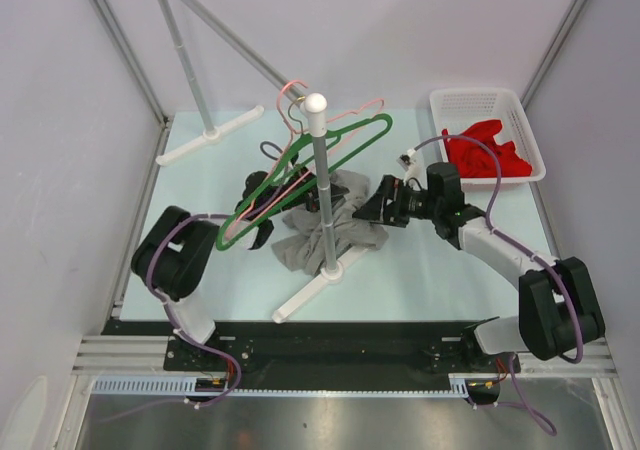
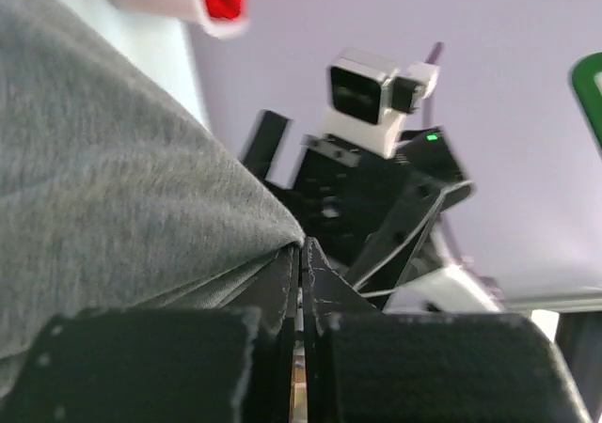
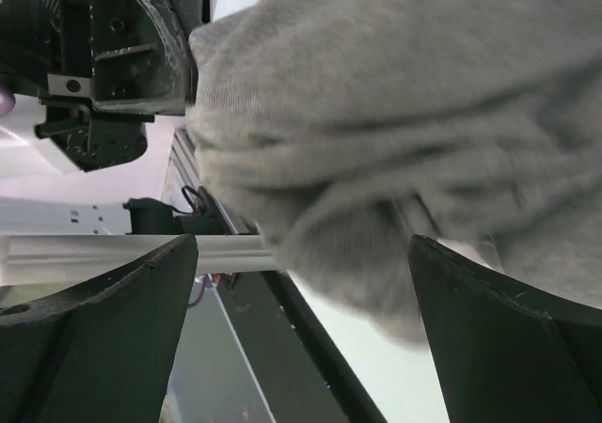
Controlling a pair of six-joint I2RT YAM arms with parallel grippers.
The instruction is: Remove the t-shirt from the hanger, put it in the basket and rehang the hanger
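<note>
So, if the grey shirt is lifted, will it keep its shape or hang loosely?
Probably floppy: the shirt lies crumpled in soft folds by the pole. It looks thin, so it is likely light for its size. It may snag on the pole when pulled, since it lies close to its foot.

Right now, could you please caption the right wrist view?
Open right hand facing the bunched grey t-shirt, left hand at its edge.

One grey t-shirt point(image 1: 350, 232), one green hanger point(image 1: 345, 142), one pink hanger point(image 1: 292, 86), one basket point(image 1: 478, 94)
</note>
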